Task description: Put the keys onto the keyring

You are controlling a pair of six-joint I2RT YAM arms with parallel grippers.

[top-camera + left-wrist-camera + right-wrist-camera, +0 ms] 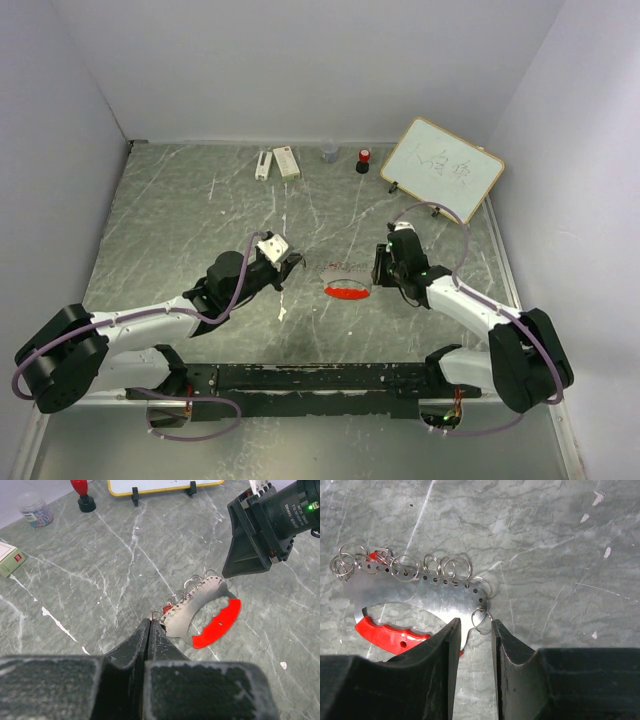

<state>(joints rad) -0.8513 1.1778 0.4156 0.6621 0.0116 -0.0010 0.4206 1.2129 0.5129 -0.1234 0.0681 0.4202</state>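
Keyring [347, 291], a flat steel crescent with a red ribbed grip, lay on the veined grey table [200, 200] between both arms. Left gripper [150, 623] was pressed together at its end. Right gripper [475, 622] stood narrowly parted astride one split ring [481, 620].

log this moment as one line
left hand shut, tips beside keyring | right hand open, straddling end split ring | stage: reaching to grasp ring
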